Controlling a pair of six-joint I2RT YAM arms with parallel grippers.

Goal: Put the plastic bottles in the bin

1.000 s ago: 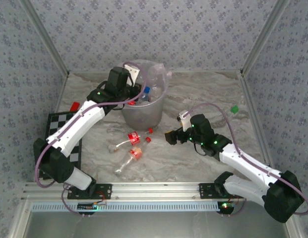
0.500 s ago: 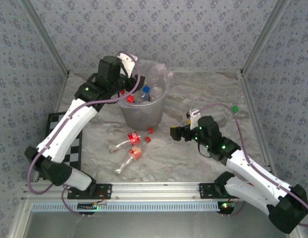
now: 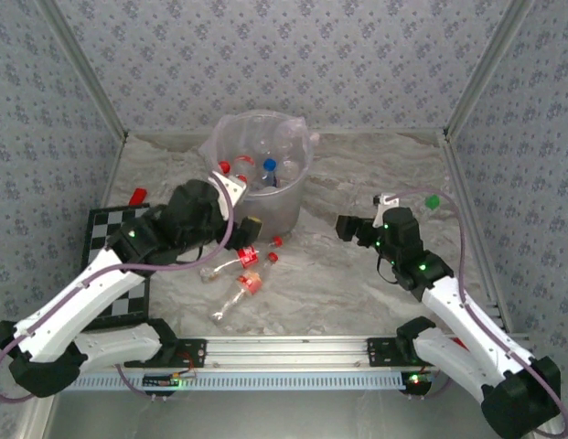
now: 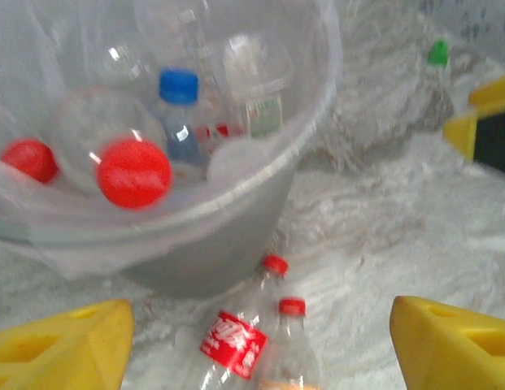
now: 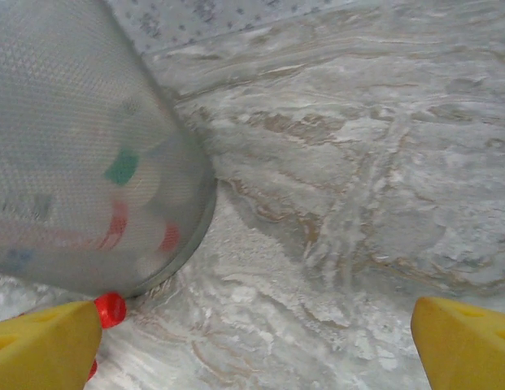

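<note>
The bin (image 3: 262,203), a translucent bucket lined with a clear bag, stands at the back centre and holds several plastic bottles (image 4: 179,114) with red and blue caps. More plastic bottles (image 3: 245,258) lie on the table in front of it, two of them with red caps (image 4: 236,341) right below my left gripper (image 4: 260,353). That gripper (image 3: 240,218) is open and empty, well above the table by the bin's front left. My right gripper (image 3: 349,227) is open and empty to the right of the bin, and its view has the bin wall (image 5: 81,162) and a red cap (image 5: 111,309). A green-capped bottle (image 3: 430,203) lies far right.
A checkerboard mat (image 3: 108,240) lies at the left edge with a small red object (image 3: 137,195) behind it. Patterned walls close in the table on three sides. An aluminium rail (image 3: 284,347) runs along the near edge. Marbled table (image 5: 358,203) lies bare under my right gripper.
My left gripper was shut over the bin's rim; it has opened and moved back to the bin's front left. My right arm has pulled back to the right.
</note>
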